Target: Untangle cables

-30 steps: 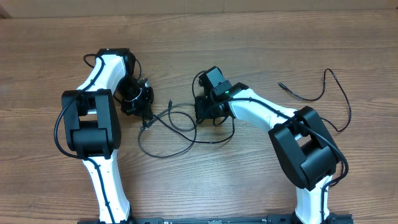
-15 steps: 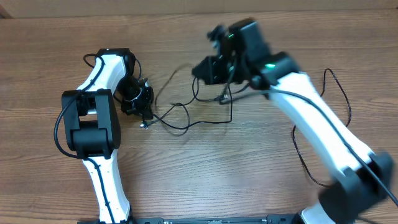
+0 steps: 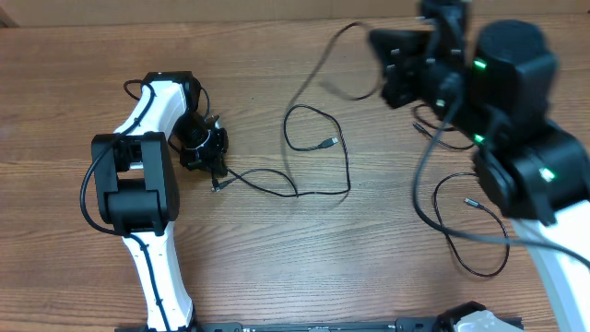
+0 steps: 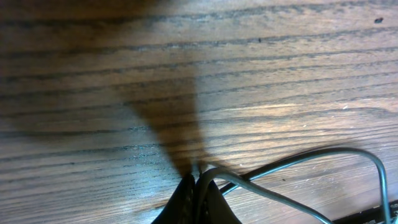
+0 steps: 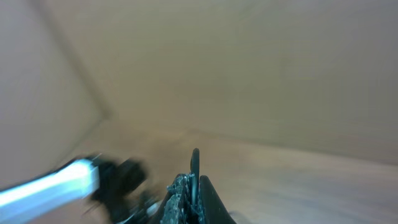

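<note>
Thin black cables lie on the wooden table. One cable [image 3: 323,192] runs from my left gripper [image 3: 215,175] to the right, then loops up to a small plug [image 3: 328,143]. My left gripper is shut on that cable's end, low on the table; in the left wrist view the cable [image 4: 298,160] leaves the shut jaws [image 4: 199,183]. My right gripper [image 3: 395,69] is raised high at the upper right, shut on a second cable [image 3: 318,69] that arcs in the air. In the blurred right wrist view that cable [image 5: 194,163] stands between the shut jaws [image 5: 194,186].
A third black cable [image 3: 466,235] lies in loose loops at the right under the right arm, with a plug [image 3: 470,200]. The raised right arm [image 3: 516,120] hides part of the table. The left arm [image 3: 138,175] stands at the left.
My right gripper has risen and swung to the upper right, pulling one cable up out of the tangle. The cable left on the table has stretched out. The left gripper has not moved.
</note>
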